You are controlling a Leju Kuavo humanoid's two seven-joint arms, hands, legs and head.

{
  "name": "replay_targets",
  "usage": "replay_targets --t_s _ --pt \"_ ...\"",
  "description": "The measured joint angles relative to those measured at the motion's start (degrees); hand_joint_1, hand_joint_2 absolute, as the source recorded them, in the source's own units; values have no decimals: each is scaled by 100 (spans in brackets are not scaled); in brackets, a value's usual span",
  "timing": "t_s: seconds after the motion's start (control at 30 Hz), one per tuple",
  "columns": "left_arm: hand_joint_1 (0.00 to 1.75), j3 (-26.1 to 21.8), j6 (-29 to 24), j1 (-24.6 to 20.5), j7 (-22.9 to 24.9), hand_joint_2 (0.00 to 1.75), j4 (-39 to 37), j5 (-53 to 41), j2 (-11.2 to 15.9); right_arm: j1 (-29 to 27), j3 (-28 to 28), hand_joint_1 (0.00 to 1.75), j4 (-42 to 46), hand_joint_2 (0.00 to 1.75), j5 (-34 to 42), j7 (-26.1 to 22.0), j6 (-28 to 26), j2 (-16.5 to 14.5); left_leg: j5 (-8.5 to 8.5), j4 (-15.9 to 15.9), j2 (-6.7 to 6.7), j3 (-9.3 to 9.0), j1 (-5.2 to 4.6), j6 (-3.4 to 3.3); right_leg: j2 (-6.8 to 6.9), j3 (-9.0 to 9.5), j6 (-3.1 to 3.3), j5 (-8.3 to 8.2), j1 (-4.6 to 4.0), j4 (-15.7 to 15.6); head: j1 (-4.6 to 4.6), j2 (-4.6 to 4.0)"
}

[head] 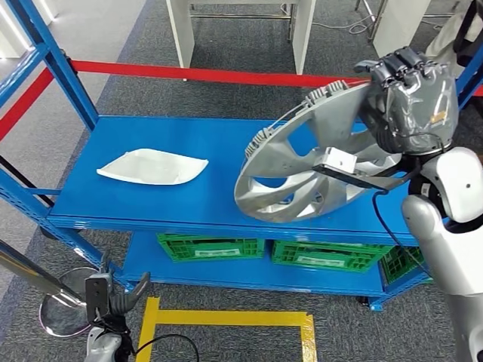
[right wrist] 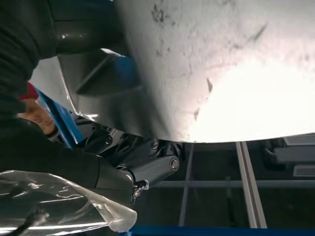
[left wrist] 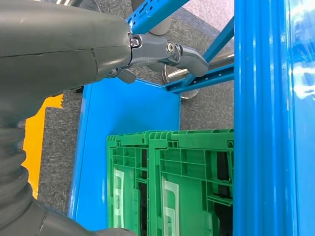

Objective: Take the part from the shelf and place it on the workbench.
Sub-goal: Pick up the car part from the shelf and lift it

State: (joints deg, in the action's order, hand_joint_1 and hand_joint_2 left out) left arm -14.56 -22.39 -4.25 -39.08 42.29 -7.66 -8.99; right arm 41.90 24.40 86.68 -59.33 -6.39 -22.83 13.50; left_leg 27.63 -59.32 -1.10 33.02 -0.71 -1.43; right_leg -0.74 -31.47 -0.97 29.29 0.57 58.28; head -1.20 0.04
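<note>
Silver hubcap (head: pixel 307 162) is hanging tilted above the blue shelf (head: pixel 170 204), its upper rim gripped by the right hand (head: pixel 407 94), its lower edge dipping toward the shelf's front; can't tell if it's touching the deck. Right hand is sitting at the cap's far-right side, wrapped in clear plastic, fingers curling over the rim. In the right wrist view the cap's pale underside (right wrist: pixel 223 64) is sitting right against the dark fingers (right wrist: pixel 148 167). White part (head: pixel 152 167) is lying flat on the same shelf, well to the left of the right hand and apart from the cap. Left hand (head: pixel 117 298) is hanging low in front of the shelf, holding nothing; in the left wrist view its fingers (left wrist: pixel 167 51) are reaching out straight, spread from the thumb. Green crates (left wrist: pixel 167 182) are sitting on the lower deck just beyond that hand. Yellow tape (head: pixel 228 320) is running along the floor beside it.
</note>
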Motion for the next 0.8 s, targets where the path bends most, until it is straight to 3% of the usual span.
replay_targets --t_s 0.07,0.13,0.2,0.27,0.3,0.33,0.4,0.47,0.53,0.6,0.67,0.73,0.77,0.8 --pt "0 8 7 0 -1 175 1 20 0 102 -7 175 18 175 39 85 51 -1 -56 114 13 -56 24 -49 5 -11 -28 10 -13 -17 5 0" --pt "0 11 16 -7 -2 175 2 38 -3 199 -21 175 38 175 42 142 64 -3 -125 257 39 -127 64 -104 15 -175 -52 155 -19 237 27 0" --pt "0 14 25 -10 -2 175 1 44 -9 260 -24 175 42 175 38 164 67 -9 -140 292 56 -140 81 -122 22 -573 -88 408 9 930 46 0" --pt "0 23 57 0 -2 175 1 48 -19 264 -22 175 41 175 -6 203 56 -13 -119 281 56 -143 102 -102 26 -944 -142 457 47 1467 46 0" --pt "0 32 89 4 -2 175 3 56 -25 266 -22 175 42 175 -37 228 47 -13 -96 264 50 -147 120 -77 29 -1007 -171 319 70 1448 47 0" --pt "0 40 120 8 -2 175 12 70 -34 275 -22 175 42 175 -64 249 38 -13 -62 233 42 -152 142 -41 37 -968 -207 83 98 1221 48 0" --pt "0 54 177 12 -2 175 64 98 -52 297 -19 175 42 175 -81 275 41 -13 45 111 26 -140 176 59 55 -745 -283 -314 135 602 64 0" --pt "0 68 215 23 -2 175 148 113 -66 298 -6 175 42 175 -69 305 73 -16 118 -16 15 -74 170 144 51 -595 -247 -343 132 287 79 0" --pt "0 89 230 37 -2 175 238 126 -83 279 20 175 39 175 -59 327 110 -21 127 -55 14 -16 158 188 34 -593 -144 -263 124 274 66 0" --pt "0 104 190 36 -2 175 344 144 -106 276 41 175 33 175 -52 336 130 -33 200 -151 32 43 163 230 27 -609 -79 -242 136 301 34 0" --pt "0 109 92 16 -2 175 446 152 -139 293 64 175 26 175 -42 342 150 -45 416 -635 61 293 166 276 29 -591 -24 -220 139 297 2 0" --pt "0 110 4 3 -2 175 509 152 -178 295 98 175 7 175 -37 344 174 -49 645 -1367 79 708 165 292 33 -571 10 -201 116 297 -12 0" --pt "0 110 -19 3 -2 175 528 152 -193 291 112 175 -7 175 -36 344 182 -50 658 -1599 82 870 160 277 31 -559 26 -191 100 297 -14 0" --pt "0 110 -31 4 -2 175 546 152 -207 288 122 175 -19 175 -36 344 188 -52 561 -1639 83 949 147 243 27 -544 41 -180 82 296 -14 0"
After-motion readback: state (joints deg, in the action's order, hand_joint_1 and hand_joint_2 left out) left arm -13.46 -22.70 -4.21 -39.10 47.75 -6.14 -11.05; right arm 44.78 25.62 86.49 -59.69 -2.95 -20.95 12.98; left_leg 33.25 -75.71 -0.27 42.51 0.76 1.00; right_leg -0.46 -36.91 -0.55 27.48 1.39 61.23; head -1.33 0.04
